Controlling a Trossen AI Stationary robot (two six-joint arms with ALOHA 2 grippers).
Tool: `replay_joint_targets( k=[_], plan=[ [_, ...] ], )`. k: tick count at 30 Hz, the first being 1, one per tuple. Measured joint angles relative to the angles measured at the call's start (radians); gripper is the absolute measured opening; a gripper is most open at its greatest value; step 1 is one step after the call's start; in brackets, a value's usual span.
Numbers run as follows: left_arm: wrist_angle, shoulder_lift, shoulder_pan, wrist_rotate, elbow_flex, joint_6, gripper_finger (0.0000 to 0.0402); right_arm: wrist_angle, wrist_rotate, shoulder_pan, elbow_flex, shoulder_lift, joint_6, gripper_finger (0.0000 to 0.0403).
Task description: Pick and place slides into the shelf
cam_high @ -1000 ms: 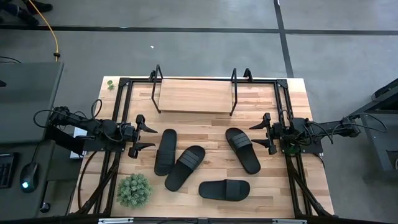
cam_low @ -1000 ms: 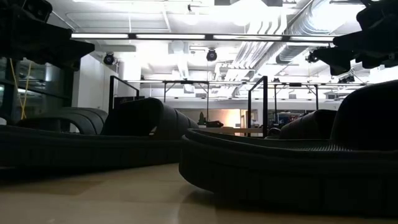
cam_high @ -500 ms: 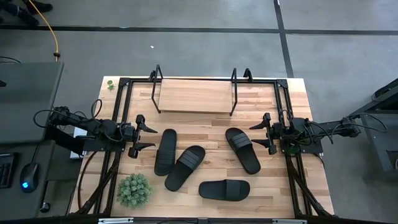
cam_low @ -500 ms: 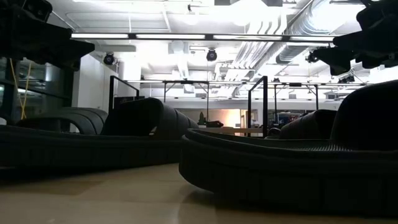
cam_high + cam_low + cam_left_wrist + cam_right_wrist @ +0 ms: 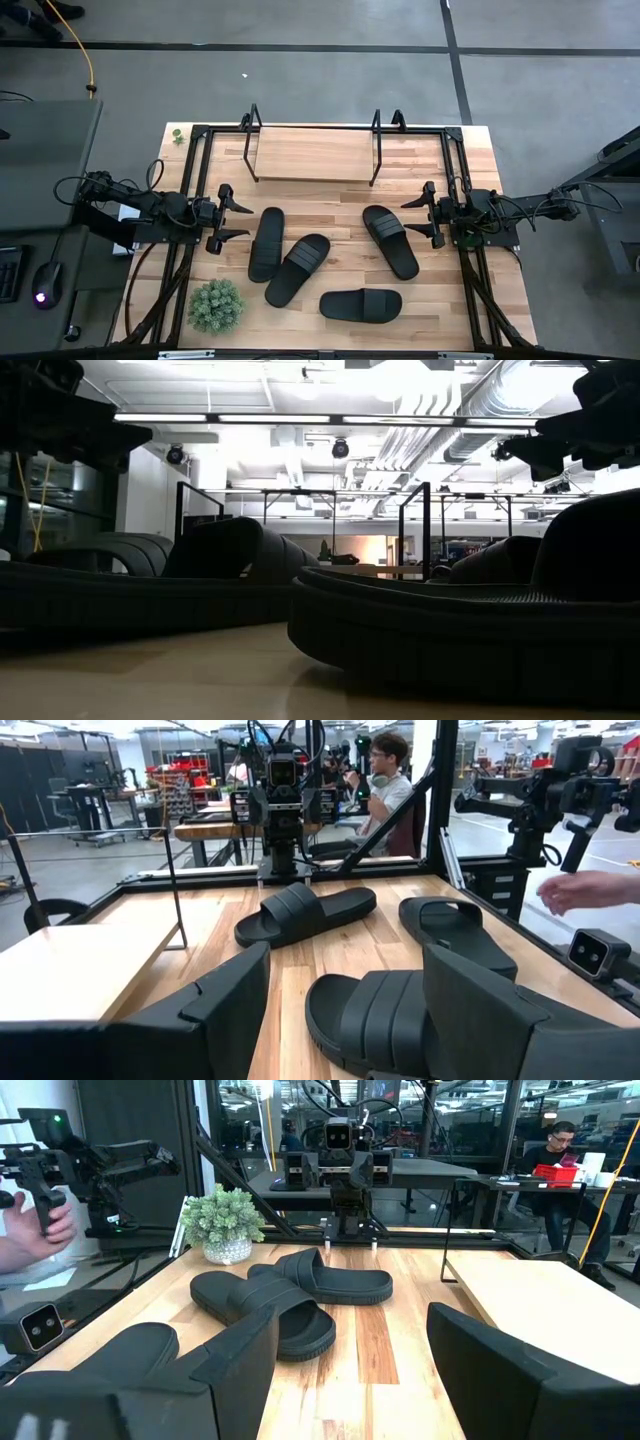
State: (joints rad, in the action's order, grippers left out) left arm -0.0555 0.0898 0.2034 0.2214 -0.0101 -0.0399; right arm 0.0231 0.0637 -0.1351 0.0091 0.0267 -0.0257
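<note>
Four black slides lie sole-down on the wooden table. In the high view two sit side by side left of the middle (image 5: 266,243) (image 5: 298,269), one lies slanted on the right (image 5: 390,241), and one lies crosswise near the front (image 5: 361,303). The shelf (image 5: 312,153), a light board between black wire end frames, stands at the far side with nothing on it. My left gripper (image 5: 243,220) hovers open at the table's left side, just left of the leftmost slide. My right gripper (image 5: 408,217) hovers open at the right side, beside the slanted slide (image 5: 305,913).
A small potted plant (image 5: 216,305) stands at the near left corner. A black frame (image 5: 200,135) runs round the table's edges. Bare wood lies between the slides and the shelf. A person's hand (image 5: 590,890) shows beyond the near edge, and a seated person (image 5: 555,1145) farther off.
</note>
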Motion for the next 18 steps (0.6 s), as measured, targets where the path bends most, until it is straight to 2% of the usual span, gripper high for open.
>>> replay_joint_targets(
  k=[10,18],
  plan=[
    [-0.038,0.0,0.0,0.0,0.0,0.002,0.0246,-0.01,0.003,0.0,0.012,0.0,-0.029,0.0248],
    [-0.042,0.0,0.0,0.0,0.0,0.168,0.0246,-0.038,-0.004,0.0,0.014,0.0,-0.093,0.0248]
  ],
)
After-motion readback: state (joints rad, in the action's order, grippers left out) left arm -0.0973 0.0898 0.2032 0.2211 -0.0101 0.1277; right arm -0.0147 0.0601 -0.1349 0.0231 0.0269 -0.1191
